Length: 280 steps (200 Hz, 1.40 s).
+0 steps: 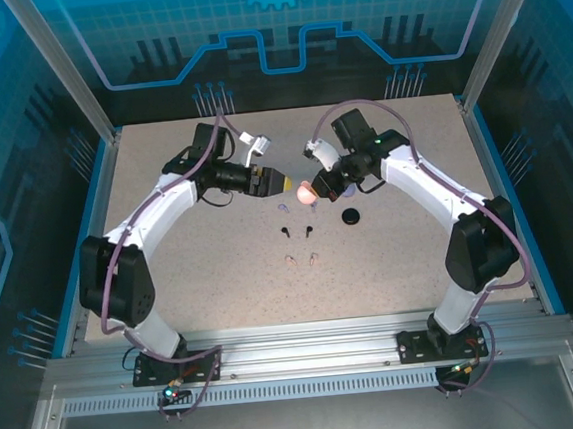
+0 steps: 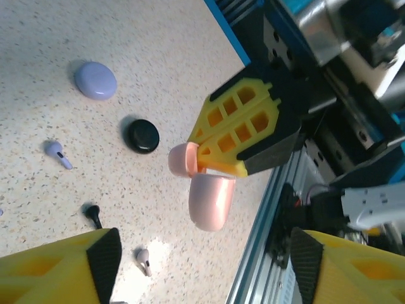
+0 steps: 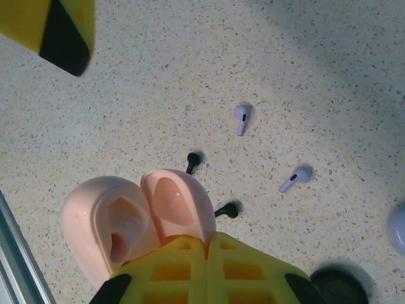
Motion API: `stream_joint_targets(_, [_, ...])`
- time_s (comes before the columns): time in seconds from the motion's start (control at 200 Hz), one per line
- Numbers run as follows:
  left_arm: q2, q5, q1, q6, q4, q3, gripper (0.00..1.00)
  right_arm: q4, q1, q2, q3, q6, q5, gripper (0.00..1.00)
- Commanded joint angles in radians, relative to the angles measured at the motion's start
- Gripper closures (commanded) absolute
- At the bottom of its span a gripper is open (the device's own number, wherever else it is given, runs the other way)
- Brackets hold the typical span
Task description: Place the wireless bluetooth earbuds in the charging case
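Right wrist view, right claw (image 3: 205, 247) clamped on open pink case (image 3: 126, 221), lavender earbuds (image 3: 241, 117) and black earbuds (image 3: 193, 161) loose on speckled table (image 3: 158, 76), left claw (image 2: 204, 253) spread wide, empty.

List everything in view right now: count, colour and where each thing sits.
lavender earbuds: two, lavender, loose on the table, the pair farthest from the arm bases
black earbuds: two, black, loose mid-table
pink earbuds: two, pale pink, loose, the pair nearest the arm bases
pink case: one, pale pink, lid open, held in the right gripper
black case: one, black, closed, on the table
lavender case: one, lavender, closed, near the black case
table: one, speckled beige
left gripper: open, empty, facing the pink case
right gripper: shut on the pink case
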Motion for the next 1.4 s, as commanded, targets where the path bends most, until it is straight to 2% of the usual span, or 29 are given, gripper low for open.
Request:
stream_joint_targets(0.0, [0.031, 0.116, -0.004, 0.069, -0.107, 0.057, 0.33, -0.036, 0.012, 0.004, 0.031, -0.033, -0.043, 1.00])
stream_joint_targets(0.375, [0.112, 0.172, -0.055, 0.101, -0.150, 0.106, 0.45, -0.033, 0.042, 0.001, 0.062, -0.015, -0.045, 1.00])
stream_joint_targets(0.99, [0.151, 0.216, -0.068, 0.122, -0.179, 0.132, 0.61, -0.021, 0.052, 0.004, 0.070, -0.004, -0.065, 1.00])
stream_joint_targets(1.171, [0.149, 0.219, -0.069, 0.127, -0.178, 0.121, 0.62, -0.019, 0.053, 0.004, 0.067, -0.003, -0.057, 1.00])
stream_joint_targets(1.396, [0.145, 0.222, -0.069, 0.124, -0.163, 0.100, 0.71, -0.017, 0.053, 0.006, 0.068, 0.000, -0.053, 1.00])
